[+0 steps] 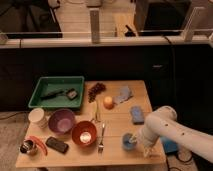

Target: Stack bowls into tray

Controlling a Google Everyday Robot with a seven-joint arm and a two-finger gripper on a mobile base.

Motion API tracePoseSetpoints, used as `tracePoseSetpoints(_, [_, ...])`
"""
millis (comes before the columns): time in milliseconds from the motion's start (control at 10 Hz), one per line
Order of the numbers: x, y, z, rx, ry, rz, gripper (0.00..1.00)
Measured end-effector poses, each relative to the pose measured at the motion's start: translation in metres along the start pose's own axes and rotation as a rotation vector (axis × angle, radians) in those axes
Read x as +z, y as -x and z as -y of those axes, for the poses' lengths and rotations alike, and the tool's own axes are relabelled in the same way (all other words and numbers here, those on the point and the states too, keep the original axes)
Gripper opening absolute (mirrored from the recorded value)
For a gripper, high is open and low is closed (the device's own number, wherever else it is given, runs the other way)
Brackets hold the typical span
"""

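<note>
The purple bowl [61, 120] and the red-orange bowl [83, 133] stand side by side on the front left of the wooden table, both upright and apart from the tray. The green tray [39, 92] sits at the back left with a dark utensil [61, 93] lying in it. My white arm [165, 125] reaches in from the right. Its gripper [144, 146] hangs at the table's front right edge, just right of the small blue cup [129, 141] and far from both bowls.
A white paper cup [37, 117] stands left of the purple bowl. A fork [101, 137], grapes [96, 90], an orange fruit [108, 102], a blue cloth [123, 94], a blue sponge [137, 115], a red chili [37, 143], a black item [57, 145] and a can [26, 147] lie around.
</note>
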Motion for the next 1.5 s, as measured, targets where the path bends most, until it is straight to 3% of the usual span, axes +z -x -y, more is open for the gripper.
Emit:
tracePoseSetpoints(200, [0.002,-0.002,-0.002,-0.001,0.004,0.001,0.80])
tracePoseSetpoints(600, [-0.028,-0.005,0.010,-0.088,0.005,-0.022,0.80])
tracePoseSetpoints(900, [-0.034,0.005,0.013,-0.119,0.007,-0.028,0.80])
tracePoseSetpoints(1100, [-0.034,0.018,0.034,-0.167,-0.010,-0.034,0.80])
tracePoseSetpoints(1500, [-0.043,0.049,0.099,-0.285,-0.053,-0.059,0.80])
